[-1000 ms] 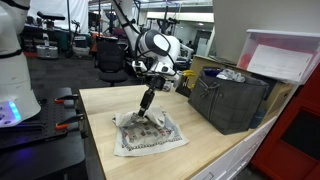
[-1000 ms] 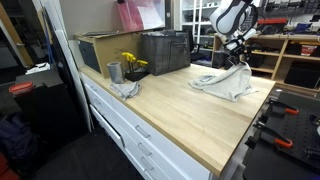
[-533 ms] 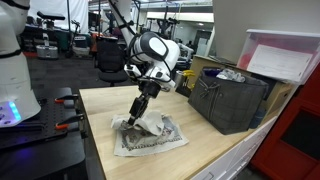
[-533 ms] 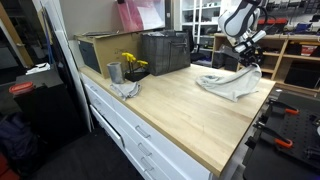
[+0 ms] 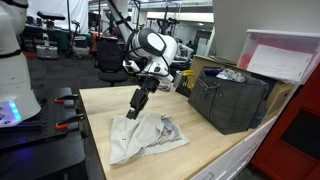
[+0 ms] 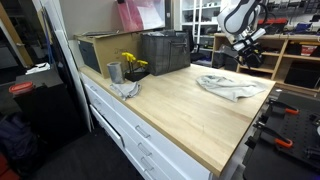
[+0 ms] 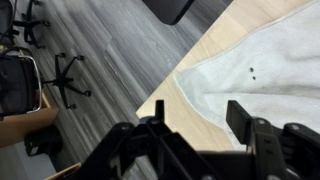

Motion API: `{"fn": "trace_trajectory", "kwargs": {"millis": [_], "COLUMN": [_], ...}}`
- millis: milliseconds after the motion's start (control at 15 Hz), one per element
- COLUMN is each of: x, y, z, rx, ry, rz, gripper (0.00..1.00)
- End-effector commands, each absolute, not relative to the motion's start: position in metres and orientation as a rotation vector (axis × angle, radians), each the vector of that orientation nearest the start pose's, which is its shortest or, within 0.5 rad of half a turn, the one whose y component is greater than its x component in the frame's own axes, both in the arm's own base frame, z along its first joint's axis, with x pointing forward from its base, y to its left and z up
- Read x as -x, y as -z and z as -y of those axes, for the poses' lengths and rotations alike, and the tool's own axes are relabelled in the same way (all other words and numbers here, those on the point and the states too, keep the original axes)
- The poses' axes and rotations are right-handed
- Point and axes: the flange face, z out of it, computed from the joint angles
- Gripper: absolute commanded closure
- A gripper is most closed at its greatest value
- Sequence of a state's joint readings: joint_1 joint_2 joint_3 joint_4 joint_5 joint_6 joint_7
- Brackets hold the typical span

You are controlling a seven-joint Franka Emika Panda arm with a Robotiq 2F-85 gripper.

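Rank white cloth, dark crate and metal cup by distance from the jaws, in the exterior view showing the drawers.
1. white cloth: lying on the table at its far end, under the jaws.
2. dark crate: at the back edge, mid-table.
3. metal cup: near end, past the crate.

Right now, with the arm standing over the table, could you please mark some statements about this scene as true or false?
1. The gripper holds the cloth up in the air. False: its jaws stand apart above the cloth, which lies on the table.
2. The cloth lies close to an edge of the table. True.
3. Some yellow flowers stand on the table near the dark crate. True.
4. The dark crate stands on top of the cloth. False: bare wood separates them.
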State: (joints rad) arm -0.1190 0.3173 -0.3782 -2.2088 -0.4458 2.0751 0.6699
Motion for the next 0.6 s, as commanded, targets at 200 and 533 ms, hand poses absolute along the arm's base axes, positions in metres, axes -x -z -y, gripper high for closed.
{"fn": "trace_trajectory", "kwargs": {"millis": [200,533], "x": [-0.494,-0.546], "y": [-0.268,-0.263], "z": [0.175,0.133], "rx": [3.27,3.214], "ry": [-0.452,-0.4], "rz": [-1.107,-0.795], "gripper": [0.0,0.0]}}
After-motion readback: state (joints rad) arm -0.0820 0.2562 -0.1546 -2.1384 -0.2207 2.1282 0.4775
